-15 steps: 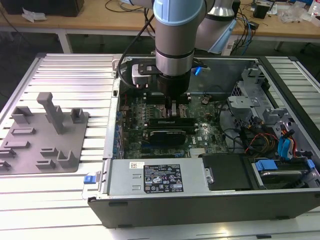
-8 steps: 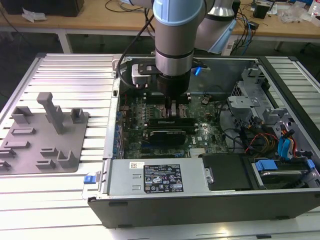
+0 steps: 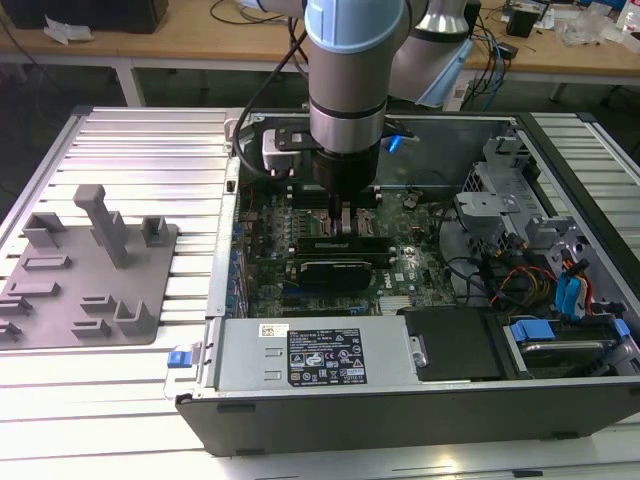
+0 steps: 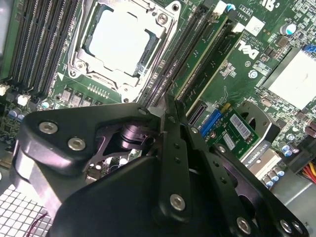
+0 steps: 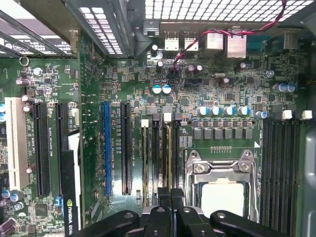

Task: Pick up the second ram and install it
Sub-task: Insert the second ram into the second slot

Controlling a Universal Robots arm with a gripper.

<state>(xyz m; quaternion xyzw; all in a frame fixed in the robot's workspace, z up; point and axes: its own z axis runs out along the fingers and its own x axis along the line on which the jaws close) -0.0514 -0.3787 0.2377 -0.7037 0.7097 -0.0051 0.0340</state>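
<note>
My black claw blocks much of the second wrist view, its two fingers pressed together; whether anything thin is pinched between them I cannot tell. The second ram, a long narrow green circuit-board stick, stands upright in a black slot beside the one silver square processor socket. Its near end is just beside my fingertips, and contact is hard to make out. In the first wrist view the claw is cut off at the frame edge, over the black slot strips between the socket and one long blue slot. In the exterior view my grey and blue arm leaves the slots with the ram sticks in view. The claw reaches down into the one open black computer case on the ribbed metal table. One grey plastic holder plate lies well apart, toward the exterior view's left
</note>
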